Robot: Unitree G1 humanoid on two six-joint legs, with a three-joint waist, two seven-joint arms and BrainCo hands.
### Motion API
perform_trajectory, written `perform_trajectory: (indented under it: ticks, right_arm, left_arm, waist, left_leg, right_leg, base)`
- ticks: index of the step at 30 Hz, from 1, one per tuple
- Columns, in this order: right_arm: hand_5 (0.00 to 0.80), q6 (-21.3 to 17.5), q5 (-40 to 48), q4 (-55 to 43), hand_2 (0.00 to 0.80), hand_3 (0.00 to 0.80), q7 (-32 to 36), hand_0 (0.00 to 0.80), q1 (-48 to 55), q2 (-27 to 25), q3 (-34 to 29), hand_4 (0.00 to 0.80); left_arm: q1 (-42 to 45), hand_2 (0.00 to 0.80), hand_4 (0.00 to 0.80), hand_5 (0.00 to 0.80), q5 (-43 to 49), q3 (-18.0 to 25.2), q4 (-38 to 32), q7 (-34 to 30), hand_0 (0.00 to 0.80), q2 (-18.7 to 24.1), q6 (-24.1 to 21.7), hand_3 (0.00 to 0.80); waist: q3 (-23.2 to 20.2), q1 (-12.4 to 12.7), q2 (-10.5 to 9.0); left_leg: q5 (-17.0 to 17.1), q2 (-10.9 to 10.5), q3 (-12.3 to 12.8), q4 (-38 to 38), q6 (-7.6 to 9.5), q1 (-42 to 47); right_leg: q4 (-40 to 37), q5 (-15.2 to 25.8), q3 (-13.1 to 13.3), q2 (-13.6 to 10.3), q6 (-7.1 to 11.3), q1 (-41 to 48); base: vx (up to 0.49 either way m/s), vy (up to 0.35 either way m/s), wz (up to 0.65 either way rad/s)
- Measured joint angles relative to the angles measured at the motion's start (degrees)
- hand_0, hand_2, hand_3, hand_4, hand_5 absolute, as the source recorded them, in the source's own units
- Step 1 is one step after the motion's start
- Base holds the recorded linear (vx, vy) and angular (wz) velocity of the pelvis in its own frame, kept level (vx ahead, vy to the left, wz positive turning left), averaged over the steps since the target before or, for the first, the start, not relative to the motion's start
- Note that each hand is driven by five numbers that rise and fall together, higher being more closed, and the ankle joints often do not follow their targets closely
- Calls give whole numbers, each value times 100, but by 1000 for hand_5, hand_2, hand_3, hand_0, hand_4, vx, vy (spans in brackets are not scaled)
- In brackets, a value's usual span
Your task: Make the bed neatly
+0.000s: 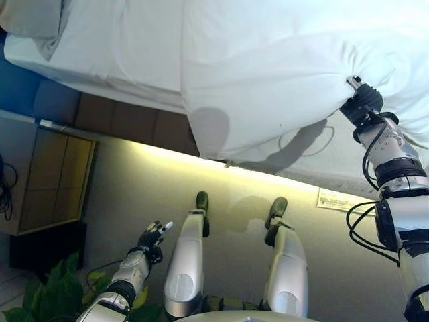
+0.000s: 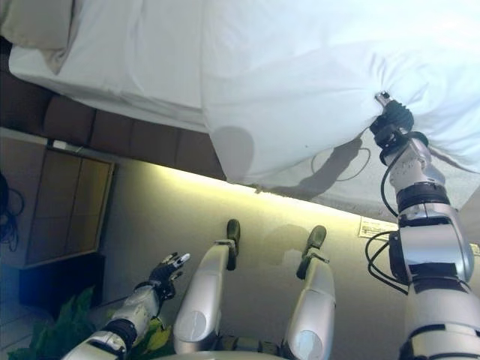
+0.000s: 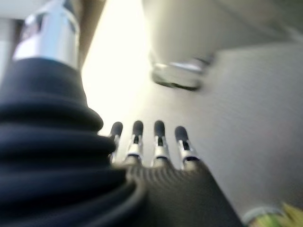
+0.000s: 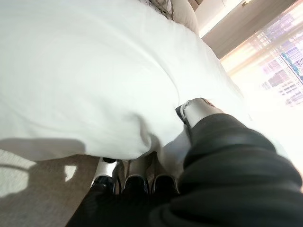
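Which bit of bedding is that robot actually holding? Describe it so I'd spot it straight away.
Start at the bed, which fills the far side of the head view. The puffy white duvet spills over its near edge toward the floor. The right hand pinches a bunched fold of it, unlike the flat sheet and the greyish pillow further left.

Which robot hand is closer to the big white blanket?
The right hand. It grips the white blanket's edge, fingers curled into the cloth. The left hand hangs low over the floor, touching nothing.
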Motion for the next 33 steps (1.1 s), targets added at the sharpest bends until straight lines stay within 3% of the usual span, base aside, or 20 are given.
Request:
perform_trajectory:
  ticks: [6, 12, 15, 20, 27, 33]
  right_arm:
    - [800, 113, -85, -40, 800, 800, 43, 800, 44, 143, 8, 800]
    - [800, 211, -81, -80, 800, 800, 58, 800, 74, 546, 266, 800]
    - [800, 220, -79, -171, 800, 800, 45, 800, 71, 758, 426, 800]
    - [800, 219, -66, -302, 800, 800, 2, 800, 61, 873, 652, 800]
    - [800, 167, 369, -300, 800, 800, -82, 800, 62, 1197, 691, 800]
    - [800, 80, 655, -341, 800, 800, -204, 800, 63, 1415, 692, 800]
  left_arm:
    - [-837, 0, 0, 0, -859, 156, -1350, 396, 0, 439, -244, 0]
    - [-1610, 0, 0, 0, -1391, 280, -1666, 635, 0, 315, -463, 0]
    - [-1792, 0, 0, 0, -1448, 1, -1683, 637, 0, 167, -455, 0]
    - [-1857, 0, 0, 0, -1675, -332, -1641, 667, 0, -172, -327, 0]
    - [-1607, 0, 0, 0, -3533, -69, -1162, 566, 0, -585, -85, 0]
    - [-1234, 0, 0, 0, -5190, 453, -606, 534, 0, -886, 617, 0]
  waist:
    - [-43, -4, -47]
    - [-428, -44, -409]
    - [-609, -80, -626]
    - [-632, -110, -674]
    - [-646, -22, -1049]
    - [-667, 15, -1361]
  left_leg:
    - [153, 44, -4, -591, -57, 740]
    - [291, 205, 15, -1103, -188, 1181]
    - [325, 289, 12, -1213, -242, 1200]
    - [327, 315, -2, -1220, -249, 1286]
    - [417, 649, -65, -1258, -448, 1257]
    - [489, 927, -187, -1393, -604, 1257]
  right_leg:
    - [-624, 151, -182, 110, 6, 803]
    - [-1102, 257, -282, 340, -61, 1222]
    - [-1223, 286, -316, 449, -104, 1248]
    - [-1245, 284, -342, 479, -112, 1356]
    - [-1426, 360, -413, 833, -321, 1395]
    - [-1578, 373, -559, 1133, -488, 1477]
  base:
    - [84, -30, 2]
    - [73, -45, -4]
    - [2, -8, -1]
    - [1, -37, 1]
    - [-3, -172, -6]
    - [41, -139, 4]
